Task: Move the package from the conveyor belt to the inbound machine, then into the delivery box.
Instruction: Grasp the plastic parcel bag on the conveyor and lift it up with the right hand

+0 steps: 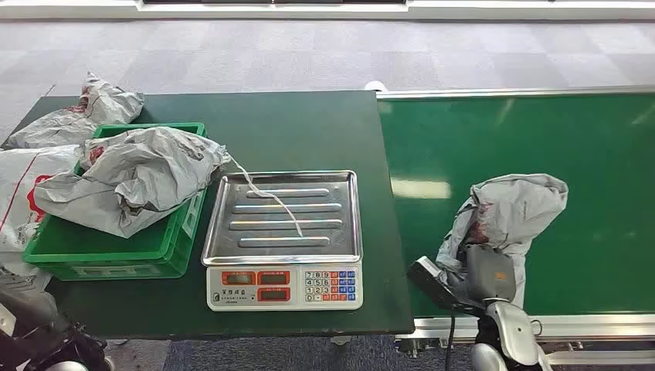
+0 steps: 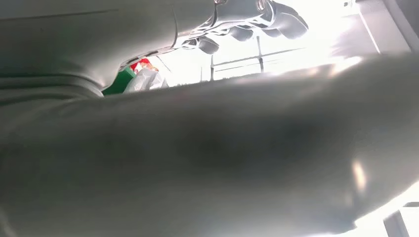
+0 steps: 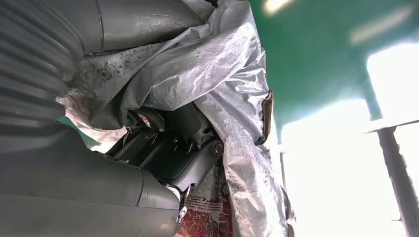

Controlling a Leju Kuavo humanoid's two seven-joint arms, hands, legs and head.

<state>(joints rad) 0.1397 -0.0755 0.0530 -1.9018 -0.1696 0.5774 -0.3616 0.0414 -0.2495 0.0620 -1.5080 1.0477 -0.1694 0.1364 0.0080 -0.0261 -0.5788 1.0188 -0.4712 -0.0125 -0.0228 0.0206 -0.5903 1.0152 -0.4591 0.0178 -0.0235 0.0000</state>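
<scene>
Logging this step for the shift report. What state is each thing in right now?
Package on the conveyor belt: crumpled, gripped by the right hand.
Scale tray: no package on it, a white strip lies across it.
Green crate: holds a grey package.
Left hand: state unclear.

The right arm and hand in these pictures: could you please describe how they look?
In the head view the right arm is silver and rounded, with a grey cover at the wrist, a black box on its side and a black cable hanging down. In the right wrist view the right hand shows a grey ribbed cover, a thick grey thumb and darker fingers with metal screws.
</scene>
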